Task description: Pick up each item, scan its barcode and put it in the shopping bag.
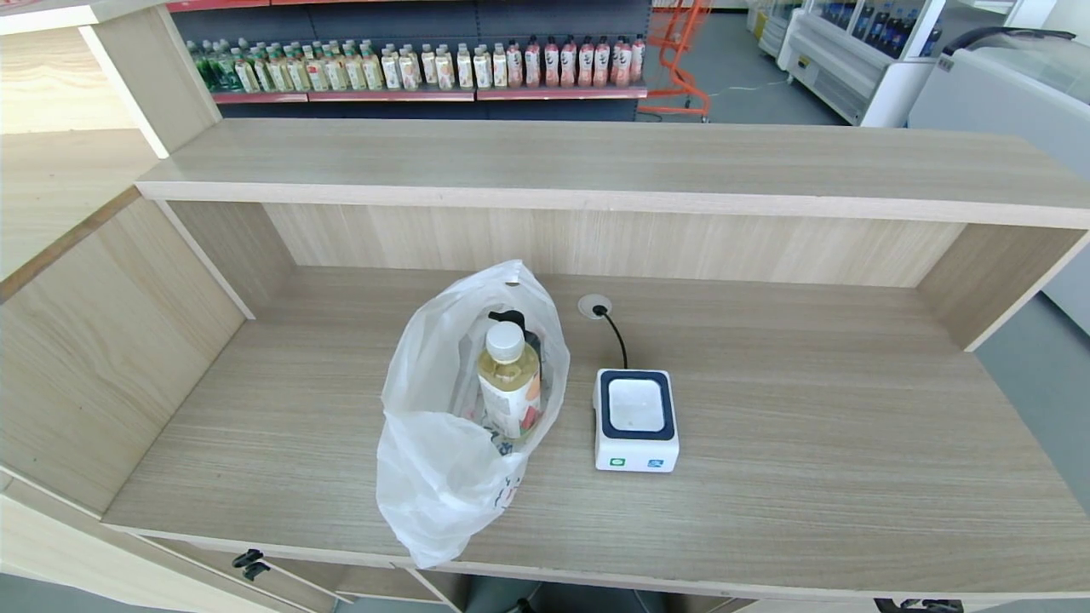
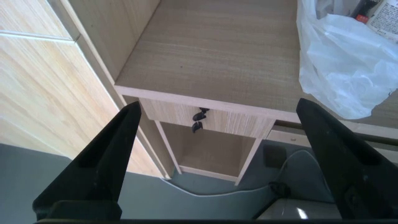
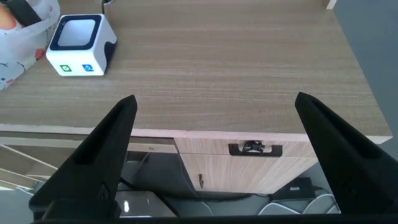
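Note:
A white plastic shopping bag (image 1: pixel 451 464) stands open on the wooden counter (image 1: pixel 809 426). Inside it a tea bottle (image 1: pixel 509 379) with a white cap stands upright, with a dark-capped item (image 1: pixel 521 320) behind it. Just right of the bag sits the white barcode scanner (image 1: pixel 635 419), its cable running back to a hole in the counter. My left gripper (image 2: pixel 217 162) hangs open higher than the counter's front edge, short of the bag (image 2: pixel 339 59). My right gripper (image 3: pixel 214 165) is open too, held in front of the counter, with the scanner (image 3: pixel 78 45) far off to one side.
A raised ledge (image 1: pixel 596 170) overhangs the back of the counter, and side walls close it in left and right. Drawers with black handles (image 2: pixel 200 119) (image 3: pixel 255 148) sit under the front edge. Shelves of bottles (image 1: pixel 409 66) and freezers stand in the shop behind.

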{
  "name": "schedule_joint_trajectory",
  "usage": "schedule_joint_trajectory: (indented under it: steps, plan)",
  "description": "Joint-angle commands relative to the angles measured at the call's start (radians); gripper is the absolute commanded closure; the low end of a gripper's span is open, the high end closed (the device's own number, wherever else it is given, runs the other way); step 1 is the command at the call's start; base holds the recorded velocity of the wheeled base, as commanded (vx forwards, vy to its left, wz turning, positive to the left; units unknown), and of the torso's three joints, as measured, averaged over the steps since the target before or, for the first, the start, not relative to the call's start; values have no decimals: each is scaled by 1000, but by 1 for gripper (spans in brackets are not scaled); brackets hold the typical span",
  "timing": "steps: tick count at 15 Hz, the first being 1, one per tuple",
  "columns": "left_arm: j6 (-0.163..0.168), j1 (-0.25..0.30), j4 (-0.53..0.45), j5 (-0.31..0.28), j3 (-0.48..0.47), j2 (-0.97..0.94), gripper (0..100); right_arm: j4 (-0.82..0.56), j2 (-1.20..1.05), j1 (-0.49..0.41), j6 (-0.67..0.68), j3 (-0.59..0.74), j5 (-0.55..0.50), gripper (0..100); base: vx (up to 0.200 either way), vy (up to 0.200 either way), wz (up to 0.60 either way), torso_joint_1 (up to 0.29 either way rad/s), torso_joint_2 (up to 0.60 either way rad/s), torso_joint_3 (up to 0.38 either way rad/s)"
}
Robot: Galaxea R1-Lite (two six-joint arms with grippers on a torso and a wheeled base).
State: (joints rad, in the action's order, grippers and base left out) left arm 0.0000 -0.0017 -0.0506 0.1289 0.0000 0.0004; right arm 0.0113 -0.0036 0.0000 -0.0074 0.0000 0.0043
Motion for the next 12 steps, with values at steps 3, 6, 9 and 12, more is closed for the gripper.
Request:
schedule_joint_trajectory:
  steps: [3, 6, 9, 12]
  plan:
    - [-2, 0, 0, 1, 0, 0, 0, 1, 4, 0, 1, 0, 0, 0, 0, 0, 0, 0, 0, 0]
    - [2, 0, 0, 0, 0, 0, 0, 1, 4, 0, 1, 0, 0, 100, 0, 0, 0, 0, 0, 0]
    - [5, 0, 0, 0, 0, 0, 0, 1, 4, 0, 1, 0, 0, 100, 67, 0, 0, 1, -1, 1]
    - [3, 0, 0, 1, 0, 0, 0, 1, 4, 0, 3, 0, 0, 100, 0, 0, 0, 0, 0, 0]
